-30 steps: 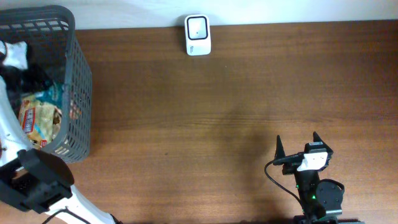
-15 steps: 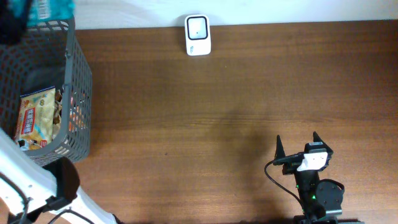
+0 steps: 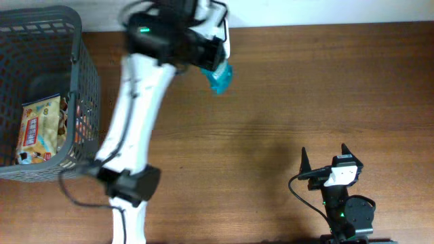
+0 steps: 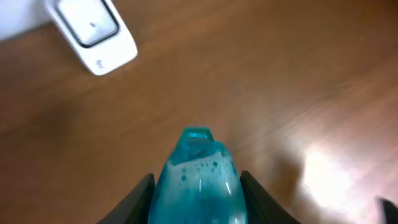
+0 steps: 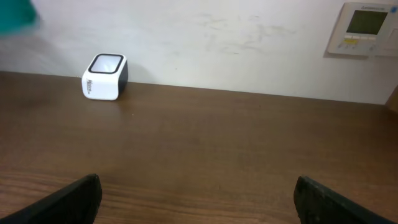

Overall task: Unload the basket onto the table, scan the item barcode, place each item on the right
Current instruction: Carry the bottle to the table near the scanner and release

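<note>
Nearest, at the right of the table's (image 3: pixel 271 108) front edge: right gripper (image 3: pixel 324 150), fingers spread wide, nothing between them, pointed toward the far wall. Further out, left arm stretched across the tabletop, left gripper (image 4: pixel 196 186) partly closed around a teal packet (image 3: pixel 220 76), pinched on both sides and held above the wood. Just beyond the packet, up and to the left in the wrist view: white barcode scanner (image 4: pixel 92 34) at the far edge by the wall, window on top. At far left, grey basket (image 3: pixel 87 102) with a yellow snack bag (image 3: pixel 37 132) lying inside.
</note>
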Robot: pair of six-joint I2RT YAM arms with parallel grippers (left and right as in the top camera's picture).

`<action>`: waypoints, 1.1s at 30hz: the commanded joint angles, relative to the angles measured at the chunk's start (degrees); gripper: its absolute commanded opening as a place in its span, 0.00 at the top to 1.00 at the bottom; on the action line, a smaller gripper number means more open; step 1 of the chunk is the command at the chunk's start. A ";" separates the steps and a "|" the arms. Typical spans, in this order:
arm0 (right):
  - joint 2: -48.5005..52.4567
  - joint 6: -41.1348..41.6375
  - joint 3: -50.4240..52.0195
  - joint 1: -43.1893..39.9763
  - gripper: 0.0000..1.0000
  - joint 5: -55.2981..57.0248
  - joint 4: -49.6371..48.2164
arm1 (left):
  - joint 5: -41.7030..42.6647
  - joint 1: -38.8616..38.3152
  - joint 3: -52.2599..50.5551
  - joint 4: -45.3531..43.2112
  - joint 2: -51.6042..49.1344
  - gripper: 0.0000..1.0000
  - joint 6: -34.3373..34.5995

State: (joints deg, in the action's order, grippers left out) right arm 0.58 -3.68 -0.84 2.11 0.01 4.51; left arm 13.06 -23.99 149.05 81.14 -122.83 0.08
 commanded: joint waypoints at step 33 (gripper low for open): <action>-0.39 -0.39 0.52 -0.26 0.02 0.52 0.13 | -14.62 -17.00 -4.83 -21.81 -20.79 0.48 24.13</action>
State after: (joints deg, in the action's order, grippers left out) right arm 0.58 -3.68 -0.84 2.11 0.03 4.51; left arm -0.91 -40.64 144.31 59.90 -143.17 23.94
